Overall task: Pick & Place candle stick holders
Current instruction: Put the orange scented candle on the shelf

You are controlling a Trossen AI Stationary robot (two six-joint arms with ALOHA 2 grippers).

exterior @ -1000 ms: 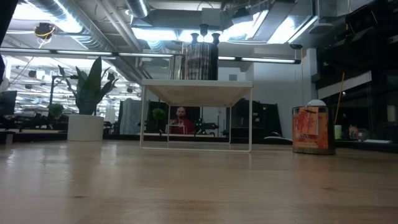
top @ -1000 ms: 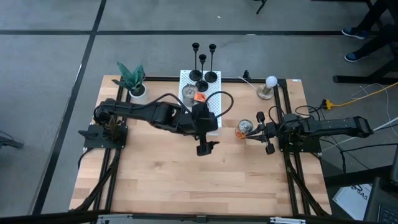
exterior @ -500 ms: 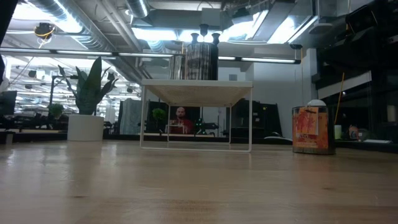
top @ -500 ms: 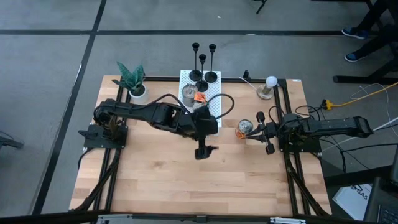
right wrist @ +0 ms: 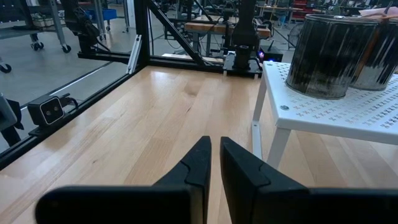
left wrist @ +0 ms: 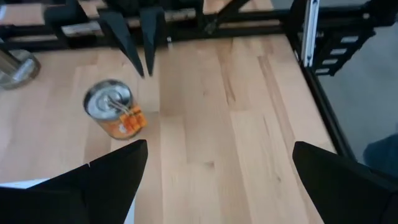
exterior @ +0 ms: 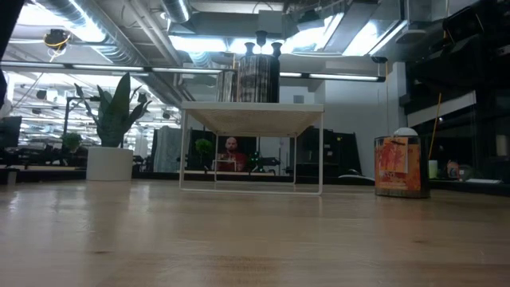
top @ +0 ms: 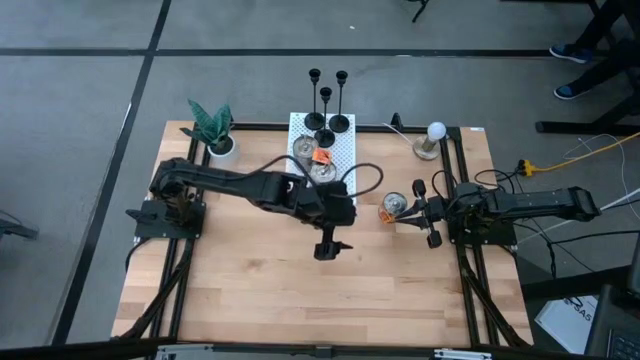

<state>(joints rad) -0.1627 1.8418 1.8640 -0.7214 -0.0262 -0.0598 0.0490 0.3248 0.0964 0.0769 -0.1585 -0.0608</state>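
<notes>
Left gripper (top: pixel 326 249): mid-table, fingers spread wide, empty. Right gripper (top: pixel 427 213): right edge, pinched closed, empty. Candle stick holders (top: pixel 327 108): three, white rack's (top: pixel 345 160) far edge.

A: From table height, the candle stick holders (exterior: pixel 261 42) show only their cup tops; the silver tins (exterior: pixel 256 77) on the white stand (exterior: pixel 252 112) hide stems and bases.

B: And the orange-labelled tin (exterior: pixel 397 166)?

A: Its print is too blurred to read. In the left wrist view, both fingers (left wrist: pixel 112 180) of the left gripper (left wrist: pixel 217 180) are cut off by the picture's edge.
</notes>
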